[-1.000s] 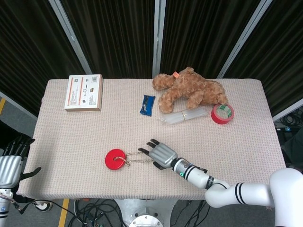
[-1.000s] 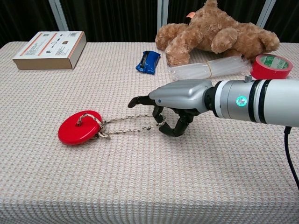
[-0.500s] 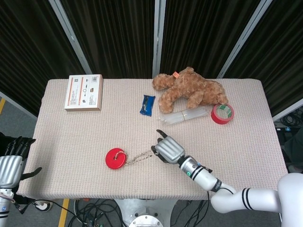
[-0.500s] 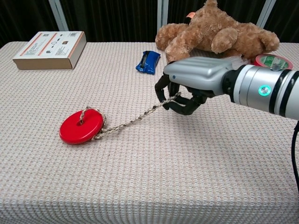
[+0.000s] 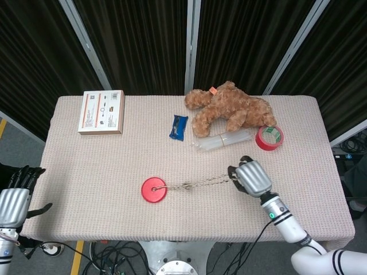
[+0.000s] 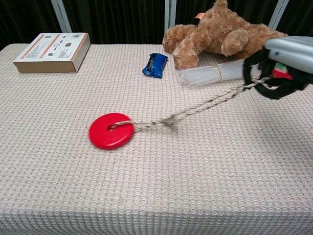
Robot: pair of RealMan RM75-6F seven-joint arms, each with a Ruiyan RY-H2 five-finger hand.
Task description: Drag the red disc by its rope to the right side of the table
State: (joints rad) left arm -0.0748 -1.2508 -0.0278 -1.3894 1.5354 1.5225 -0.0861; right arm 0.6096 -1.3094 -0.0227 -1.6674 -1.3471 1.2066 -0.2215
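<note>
The red disc (image 5: 154, 189) (image 6: 111, 130) lies flat on the table (image 5: 86, 166) a little left of centre. Its braided rope (image 5: 203, 182) (image 6: 205, 106) runs taut up and to the right from the disc's hole. My right hand (image 5: 251, 177) (image 6: 282, 66) grips the rope's far end, raised above the right part of the table with fingers curled around it. My left hand (image 5: 12, 201) hangs off the table's left front corner, fingers apart, holding nothing.
A brown teddy bear (image 5: 229, 111) (image 6: 222, 33) lies at the back right with a clear plastic bundle (image 5: 222, 140) in front of it and a red tape roll (image 5: 269, 137) beside it. A blue packet (image 5: 178, 126) sits mid-back, a white box (image 5: 102, 112) at the back left.
My right hand took hold of the rope, lifted and moved right. The rope pulled taut and the disc slid to the right across the table.
</note>
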